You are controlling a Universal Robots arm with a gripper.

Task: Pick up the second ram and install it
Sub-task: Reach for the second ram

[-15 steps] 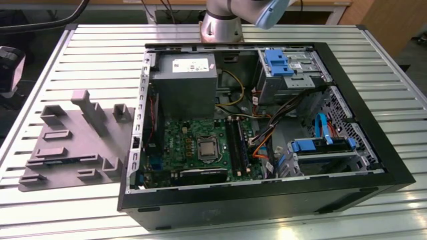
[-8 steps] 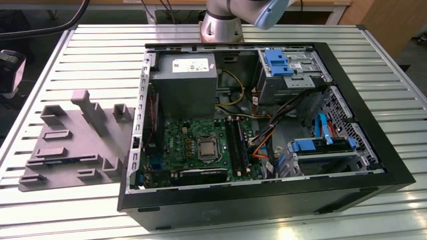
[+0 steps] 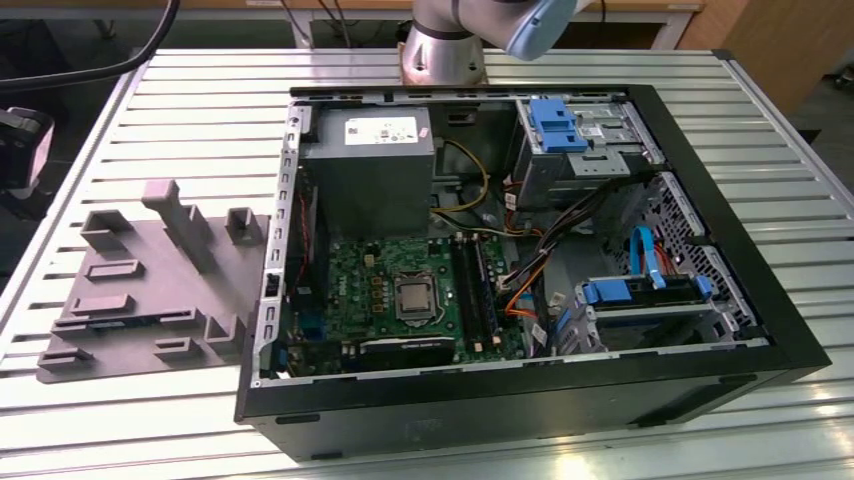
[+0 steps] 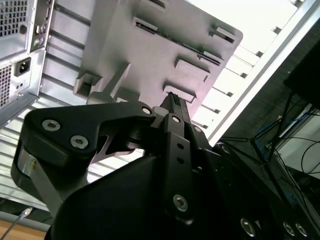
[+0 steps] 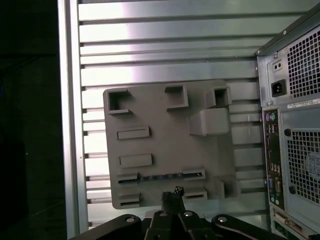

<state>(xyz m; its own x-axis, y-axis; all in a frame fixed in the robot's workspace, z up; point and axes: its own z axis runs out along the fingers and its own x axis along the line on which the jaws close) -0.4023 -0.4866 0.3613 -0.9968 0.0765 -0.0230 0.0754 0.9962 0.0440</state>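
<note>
You see little of the second ram [image 5: 160,176]. It stands on edge in the grey holder tray [image 5: 165,135], so in the first wrist view it is only a thin dark strip with a few pale specks, and both ends disappear into the tray's slotted blocks. In the second wrist view it is a dark line [image 4: 182,44] across the tilted tray [image 4: 150,60], and you cannot make out its chips.

The gripper [image 5: 172,192] hangs over the tray edge nearest it, fingers drawn together with nothing between them. The ram lies just beyond the tips, untouched, and the tips hang well above the table. In the first wrist view the gripper's black body [image 4: 172,100] covers part of that near edge of the tray.

Off to one side of the gripper stands the computer case [image 5: 295,125], rear panel showing: a power socket [image 5: 278,88], ports and vent grilles. Tray and case both rest on the slatted metal table [image 5: 150,50].

In the exterior view the arm [image 3: 447,40] is cut off at the frame edge. The case [image 3: 534,400] lies open, with the tray [image 3: 160,290] beside it on the exterior view's left. Inside are a power supply [image 3: 374,170], a motherboard [image 3: 400,290] and loose cables — the memory slots [image 3: 474,290] are too dark to tell whether filled.
</note>
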